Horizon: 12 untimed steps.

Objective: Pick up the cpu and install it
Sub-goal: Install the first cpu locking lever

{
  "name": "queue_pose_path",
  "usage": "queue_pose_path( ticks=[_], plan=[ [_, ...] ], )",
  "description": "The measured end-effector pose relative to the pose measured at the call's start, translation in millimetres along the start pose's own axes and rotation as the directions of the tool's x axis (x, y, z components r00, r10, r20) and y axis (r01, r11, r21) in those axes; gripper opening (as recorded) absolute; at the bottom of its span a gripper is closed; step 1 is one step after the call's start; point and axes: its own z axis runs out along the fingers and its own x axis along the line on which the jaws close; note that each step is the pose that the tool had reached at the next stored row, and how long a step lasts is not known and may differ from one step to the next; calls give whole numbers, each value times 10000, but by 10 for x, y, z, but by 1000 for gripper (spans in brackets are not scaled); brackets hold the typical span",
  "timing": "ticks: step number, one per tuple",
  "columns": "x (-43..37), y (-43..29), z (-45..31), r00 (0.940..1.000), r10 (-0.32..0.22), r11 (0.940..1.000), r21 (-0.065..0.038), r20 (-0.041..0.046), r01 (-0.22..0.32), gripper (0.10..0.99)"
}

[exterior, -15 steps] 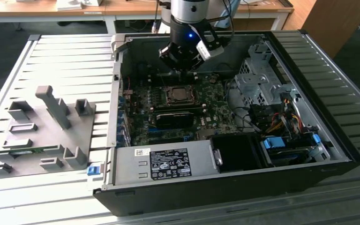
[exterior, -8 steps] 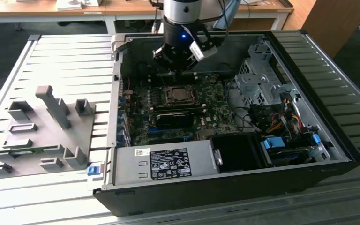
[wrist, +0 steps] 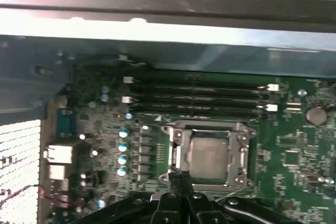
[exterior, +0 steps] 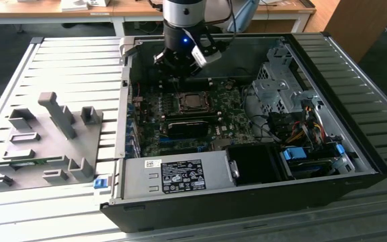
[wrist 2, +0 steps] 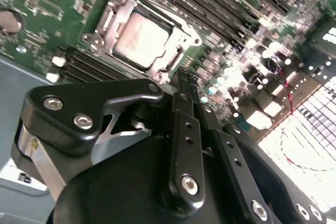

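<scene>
Now cpu (wrist 2: 140, 39) sits in socket (wrist 2: 140, 38) w/ edges under frame; hand (wrist 2: 185, 80) closed, empty, just beside.

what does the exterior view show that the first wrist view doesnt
Exterior view: the whole open computer case on a slatted table, a grey tray of holders at the exterior view's left, the power supply, the drive cage and the arm above the board.

First wrist view: close detail of the memory slots and a row of capacitors.

Both: the cpu lying in the socket on the motherboard, with the gripper beside it, jaws together and holding nothing.
</scene>
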Motion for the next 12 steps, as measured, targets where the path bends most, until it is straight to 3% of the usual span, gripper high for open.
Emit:
queue_pose_path(
  ticks=[4,8,12],
  plan=[
    [97,24,14,10000,-1,10000,2,54,1,106],
    [170,40,20,9998,-3,10000,5,179,2,106],
    [209,78,26,9998,-3,10000,6,193,3,106]
  ],
)
